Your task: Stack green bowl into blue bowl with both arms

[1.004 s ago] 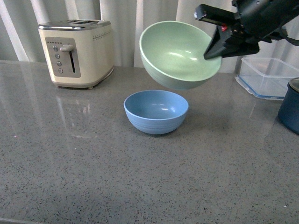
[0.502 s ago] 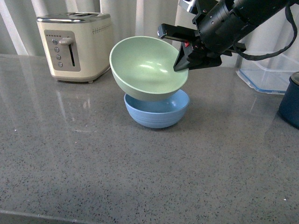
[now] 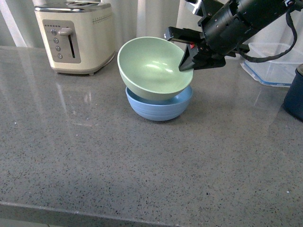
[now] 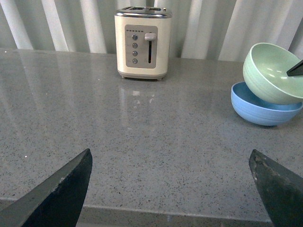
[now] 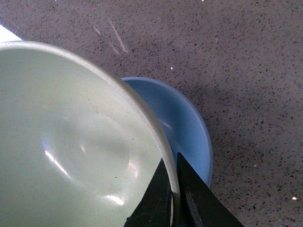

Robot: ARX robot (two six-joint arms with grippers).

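The pale green bowl [image 3: 154, 68] hangs tilted toward the camera, its underside resting in the mouth of the blue bowl [image 3: 158, 107] on the grey counter. My right gripper [image 3: 187, 64] is shut on the green bowl's right rim, one finger inside and one outside. The right wrist view shows the same pinch [image 5: 173, 166] on the green bowl [image 5: 71, 142], with the blue bowl [image 5: 187, 127] below. My left gripper [image 4: 170, 158] stands open over bare counter near the front edge. Both bowls, green [image 4: 272, 73] and blue [image 4: 262, 106], lie far off to its right.
A cream toaster [image 3: 75, 38] stands at the back left. A clear plastic container [image 3: 274, 64] and a dark navy pot [image 3: 294, 92] sit at the right edge. Pale curtains hang behind the counter.
The right gripper carried the green bowl left and down from well above the blue bowl until it rests in the blue bowl's mouth. Grip unchanged.
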